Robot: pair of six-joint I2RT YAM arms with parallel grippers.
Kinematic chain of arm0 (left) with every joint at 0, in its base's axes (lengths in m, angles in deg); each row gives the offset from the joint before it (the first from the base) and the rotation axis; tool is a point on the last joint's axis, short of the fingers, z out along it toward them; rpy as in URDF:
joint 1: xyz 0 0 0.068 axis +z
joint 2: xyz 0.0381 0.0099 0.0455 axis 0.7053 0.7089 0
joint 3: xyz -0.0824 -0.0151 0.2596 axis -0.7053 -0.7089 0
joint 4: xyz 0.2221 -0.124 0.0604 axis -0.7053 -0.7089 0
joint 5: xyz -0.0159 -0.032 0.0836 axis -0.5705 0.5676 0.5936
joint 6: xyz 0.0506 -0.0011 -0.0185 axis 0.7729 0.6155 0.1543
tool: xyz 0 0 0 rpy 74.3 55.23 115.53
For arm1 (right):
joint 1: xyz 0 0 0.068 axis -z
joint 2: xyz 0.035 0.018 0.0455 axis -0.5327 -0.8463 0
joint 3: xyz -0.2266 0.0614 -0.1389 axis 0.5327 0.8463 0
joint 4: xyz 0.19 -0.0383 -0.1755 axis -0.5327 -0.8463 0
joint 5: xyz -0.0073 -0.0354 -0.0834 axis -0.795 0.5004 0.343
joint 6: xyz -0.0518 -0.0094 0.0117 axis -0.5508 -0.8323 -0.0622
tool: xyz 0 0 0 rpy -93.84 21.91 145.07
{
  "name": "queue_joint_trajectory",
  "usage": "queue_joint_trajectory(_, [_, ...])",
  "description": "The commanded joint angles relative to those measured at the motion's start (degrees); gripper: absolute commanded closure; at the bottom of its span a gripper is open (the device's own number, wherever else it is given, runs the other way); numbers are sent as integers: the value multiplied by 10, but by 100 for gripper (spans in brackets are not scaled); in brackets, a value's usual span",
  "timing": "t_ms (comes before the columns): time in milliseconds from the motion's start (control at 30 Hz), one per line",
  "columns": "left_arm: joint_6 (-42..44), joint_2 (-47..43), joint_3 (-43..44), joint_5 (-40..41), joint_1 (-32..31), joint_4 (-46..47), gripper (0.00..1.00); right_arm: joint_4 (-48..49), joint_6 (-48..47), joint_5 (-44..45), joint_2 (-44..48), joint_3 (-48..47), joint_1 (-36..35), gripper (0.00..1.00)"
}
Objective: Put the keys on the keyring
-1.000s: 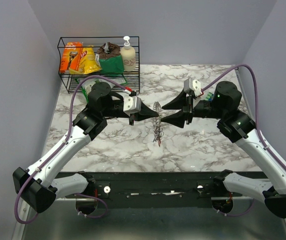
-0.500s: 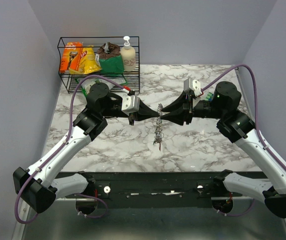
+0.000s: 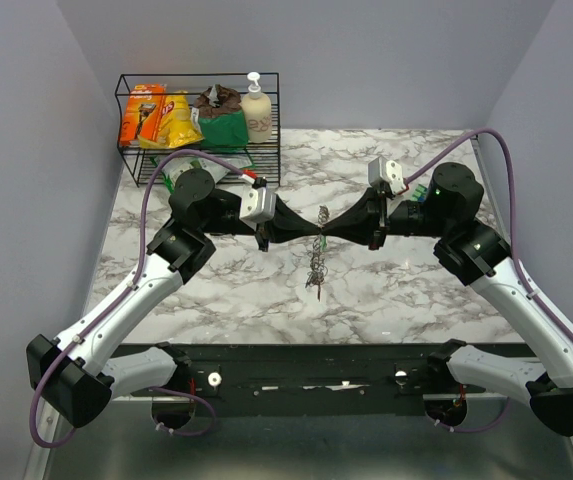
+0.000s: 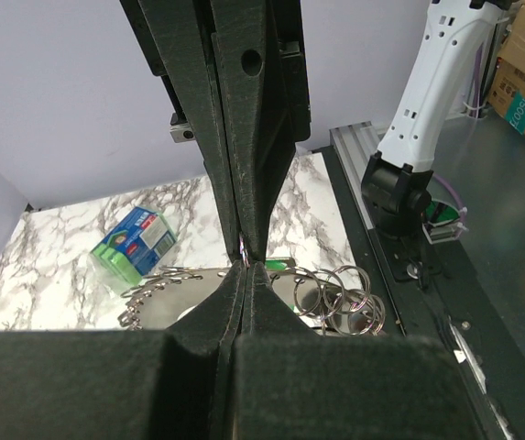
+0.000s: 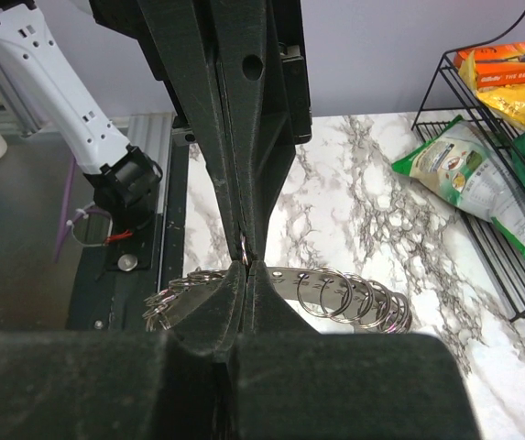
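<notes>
The keyring [image 3: 315,262], a metal band strung with many small silver rings, hangs above the middle of the marble table. My left gripper [image 3: 316,223] and right gripper [image 3: 330,223] meet tip to tip at its top, both shut on it. In the left wrist view my left gripper [image 4: 246,266] pinches a thin ring, and the keyring [image 4: 344,295] curves away behind it. In the right wrist view my right gripper [image 5: 246,264] pinches the same spot on the keyring [image 5: 354,298]. No keys with coloured heads can be made out; a small green piece [image 4: 280,264] shows behind the tips.
A black wire rack [image 3: 266,150] at the back left holds snack packets and a soap bottle [image 3: 256,108]. A green packet [image 5: 468,179] lies by the rack. A blue-and-green packet [image 4: 134,247] lies on the marble. Purple walls stand close on both sides.
The right gripper's jaws have gone from open to shut on the top of the keyring, tip to tip with the left gripper. The left gripper kept its hold.
</notes>
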Motion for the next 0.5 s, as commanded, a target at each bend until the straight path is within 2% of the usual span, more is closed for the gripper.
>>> queue_joint_trajectory(0, [0, -14, 4, -15, -2, 33, 100, 7, 5, -4, 4, 1, 2, 99])
queue_joint_trajectory(67, [2, -16, 7, -6, -3, 28, 98, 7, 4, -1, 5, 1, 2, 99])
queue_joint_trajectory(133, [9, -18, 10, 6, -3, 13, 90, 8, 3, -1, 6, 2, 2, 99])
queue_joint_trajectory(267, [43, -23, 28, 23, -2, -41, 65, 4, -4, 2, 6, 8, 2, 99])
queue_joint_trajectory(467, [117, -19, 68, 49, -2, -157, 47, -24, -31, 16, -3, -2, 3, 99])
